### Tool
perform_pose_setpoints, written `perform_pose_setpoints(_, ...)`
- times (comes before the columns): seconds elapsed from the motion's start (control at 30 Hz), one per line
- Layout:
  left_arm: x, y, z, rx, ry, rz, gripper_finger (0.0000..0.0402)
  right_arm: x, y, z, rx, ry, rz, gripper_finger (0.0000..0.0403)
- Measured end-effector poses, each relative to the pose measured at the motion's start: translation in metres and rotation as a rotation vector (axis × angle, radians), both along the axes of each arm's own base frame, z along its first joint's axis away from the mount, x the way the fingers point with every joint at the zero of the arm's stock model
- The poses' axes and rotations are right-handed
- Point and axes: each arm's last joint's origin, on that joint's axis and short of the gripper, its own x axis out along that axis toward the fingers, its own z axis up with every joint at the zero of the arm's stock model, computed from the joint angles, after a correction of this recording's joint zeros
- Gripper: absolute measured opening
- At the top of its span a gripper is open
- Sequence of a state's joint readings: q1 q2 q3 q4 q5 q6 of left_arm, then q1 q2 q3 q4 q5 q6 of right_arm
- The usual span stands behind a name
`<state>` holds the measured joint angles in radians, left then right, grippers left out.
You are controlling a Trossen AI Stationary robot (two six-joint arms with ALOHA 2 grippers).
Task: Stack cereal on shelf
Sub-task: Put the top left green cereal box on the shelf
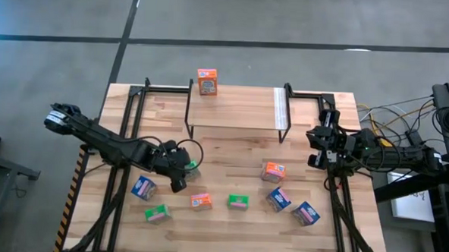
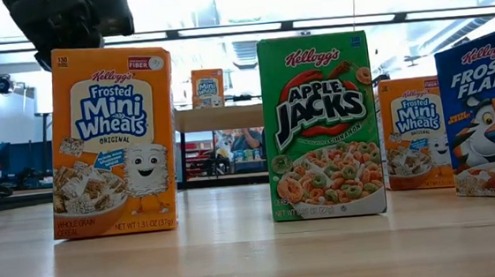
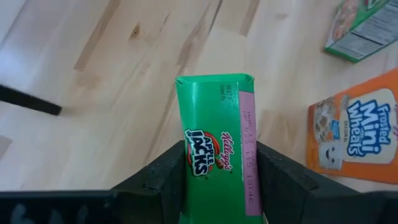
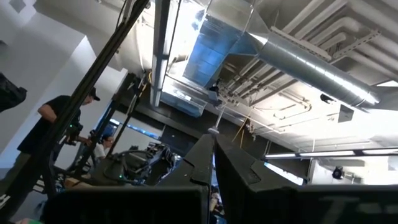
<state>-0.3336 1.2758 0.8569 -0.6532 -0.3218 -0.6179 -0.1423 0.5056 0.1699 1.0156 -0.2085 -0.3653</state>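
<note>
- Across the wooden tabletop [image 1: 231, 153] I see the 2 dark arms reaching in, 1 from each side.
- Toward the far edge stands the shelf [image 1: 237, 107], its white strip [image 1: 280, 108] near the right end, with 1 orange Frosted Mini-Wheats box [image 1: 207, 82] upright on the plank.
- My left gripper [image 1: 183, 168] sits over the near-left part of the table, its fingers [image 3: 158, 180] pinching a green Apple Jacks box [image 3: 217, 155] by its 2 broad faces.
- My right gripper [image 1: 320, 148] waits at the right edge, raised and pointing up toward the ceiling, fingers pressed together on nothing.
- Loose boxes lie along the near side: a blue one [image 1: 144, 187], a green one [image 1: 157, 213], an orange one [image 1: 201, 202], another green [image 1: 238, 202], an orange one [image 1: 274, 171], and 2 more blue [image 1: 279, 198] [image 1: 306, 213].
- From table height, a Frosted Mini-Wheats box and an Apple Jacks box [image 2: 322, 125] stand upright side by side, apart.
</note>
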Motion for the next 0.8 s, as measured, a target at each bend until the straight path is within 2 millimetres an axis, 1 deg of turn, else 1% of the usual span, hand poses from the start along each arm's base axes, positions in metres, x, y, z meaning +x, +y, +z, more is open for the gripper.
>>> perform_pose_setpoints(0.13,0.004,-0.002,0.013,0.014,-0.038,-0.048,0.0153,0.000,0.000,0.000,0.001,0.006,0.000,0.0009)
perform_pose_setpoints(0.33,0.009,-0.004,0.045,0.047,-0.118,-0.129,0.0152,0.001,0.000,-0.001,0.000,0.009,-0.001,0.0009)
perform_pose_setpoints(0.53,0.014,-0.005,0.072,0.126,-0.169,-0.235,0.0152,0.001,0.000,-0.001,0.000,0.009,-0.001,0.0009)
perform_pose_setpoints(0.67,0.018,-0.003,0.093,0.225,-0.218,-0.289,0.0152,0.001,0.000,-0.001,0.000,0.009,-0.001,0.0009)
perform_pose_setpoints(0.8,0.022,0.003,0.118,0.373,-0.273,-0.327,0.0152,0.001,0.000,-0.001,0.000,0.009,-0.001,0.0009)
